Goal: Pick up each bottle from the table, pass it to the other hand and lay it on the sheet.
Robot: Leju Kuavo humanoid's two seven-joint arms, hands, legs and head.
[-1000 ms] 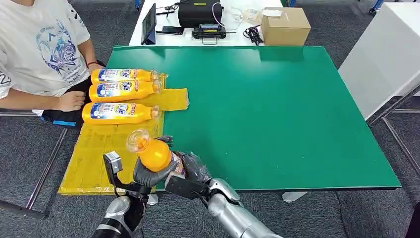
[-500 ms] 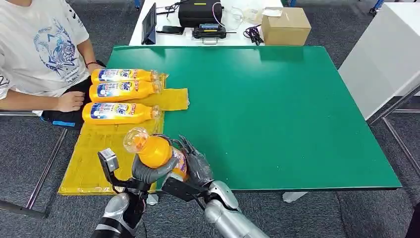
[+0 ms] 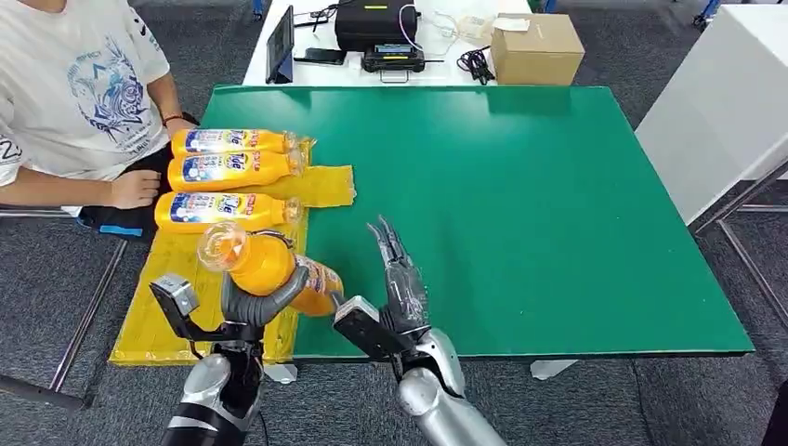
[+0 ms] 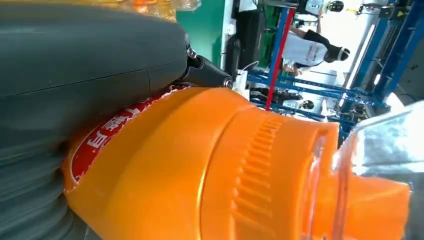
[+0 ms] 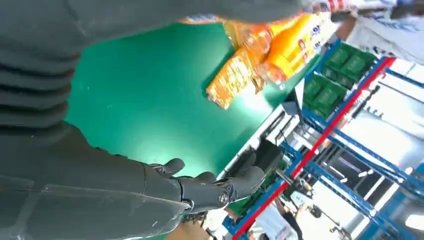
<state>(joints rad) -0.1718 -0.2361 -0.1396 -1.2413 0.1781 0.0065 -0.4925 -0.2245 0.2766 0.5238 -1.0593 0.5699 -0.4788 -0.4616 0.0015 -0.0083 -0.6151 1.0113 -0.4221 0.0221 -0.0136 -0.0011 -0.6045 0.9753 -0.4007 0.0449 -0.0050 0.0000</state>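
Observation:
My left hand point(image 3: 253, 302) grips an orange bottle point(image 3: 269, 267) with a clear cap, tilted over the near part of the yellow sheet point(image 3: 200, 269). Up close the same bottle point(image 4: 210, 165) lies against my left hand point(image 4: 75, 85), its red label showing. My right hand point(image 3: 400, 279) is stretched out flat with fingers apart over the green table point(image 3: 520, 186), just right of the bottle and holding nothing; its dark fingers point(image 5: 210, 187) hang free above the green top. Three more orange bottles point(image 3: 223, 177) lie side by side on the sheet's far end.
A person in a white shirt point(image 3: 79, 84) sits at the left, one hand point(image 3: 135, 189) near the sheet. Behind the green table stands a white table with a cardboard box point(image 3: 534, 46), a black case point(image 3: 374, 23) and cables. Another white table point(image 3: 720, 102) stands at the right.
My right hand has let go of the bottle, opened and moved right over the table. My left hand has carried the bottle left, over the sheet.

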